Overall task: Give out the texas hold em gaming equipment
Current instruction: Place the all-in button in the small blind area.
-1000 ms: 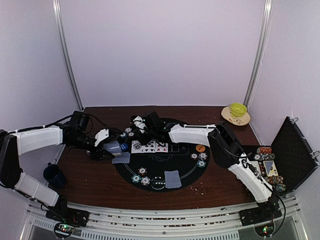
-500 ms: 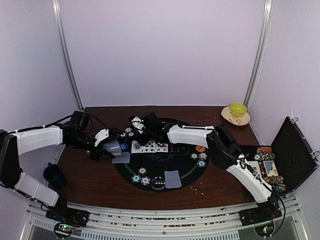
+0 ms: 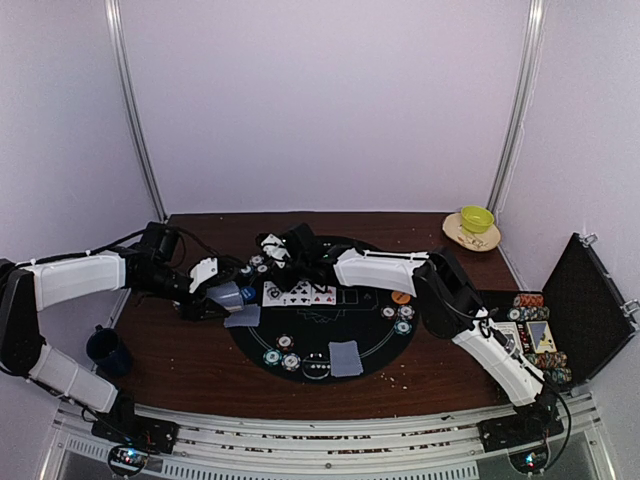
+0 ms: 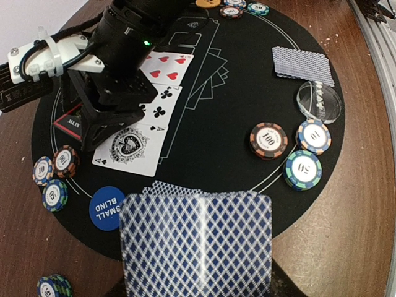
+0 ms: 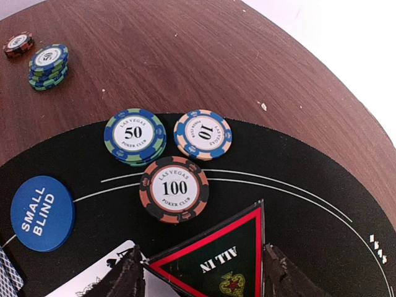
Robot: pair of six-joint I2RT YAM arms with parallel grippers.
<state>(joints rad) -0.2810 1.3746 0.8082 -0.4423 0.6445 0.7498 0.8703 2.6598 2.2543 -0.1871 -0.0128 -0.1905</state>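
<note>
Distribution was judged well advanced. On the round black felt mat a row of face-up white-faced cards lay at centre. A face-down blue-backed hand lay at the near seat beside a group of striped-edge poker chips, and an orange button disc sat at the right. Left to do, in my estimate: placing the marker, dealing further hands, and drawing on the chips stored in the open black case. The left gripper hovered at the mat's left edge, clamped on the blue diamond-backed deck. Only its wrist view showed that deck filling the lower frame, with the fingers hidden behind it. The right gripper was at the far left of the mat, jaws apart and flanking the red-edged triangular "ALL IN" marker; whether they pinched it could not be determined. Both wrist views resolved the 50, 10 and 100 chip stacks and the blue "SMALL BLIND" disc near the marker. Only the top view showed the case.
</note>
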